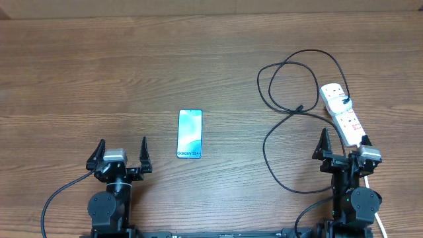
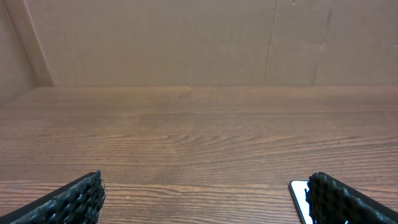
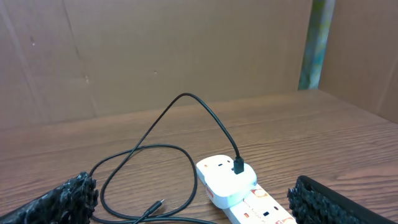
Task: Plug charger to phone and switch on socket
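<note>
The phone (image 1: 190,133) lies flat mid-table, screen lit, just right of my left gripper (image 1: 122,147), which is open and empty; its corner shows in the left wrist view (image 2: 300,196) beside the right finger (image 2: 339,202). The socket (image 1: 344,116) is a white power strip at the right, running under my open right gripper (image 1: 345,142). A white adapter (image 3: 224,180) sits in its far end with the charger's black cable (image 3: 186,95) plugged into it. The cable loops over the table and its free connector tip (image 1: 301,108) (image 3: 155,206) lies left of the socket.
A brown cardboard wall (image 2: 186,43) closes off the far side of the wooden table (image 1: 99,66). The strip's white cord (image 1: 380,221) runs past the right arm's base. Black cable loops (image 1: 266,149) lie between the phone and the socket.
</note>
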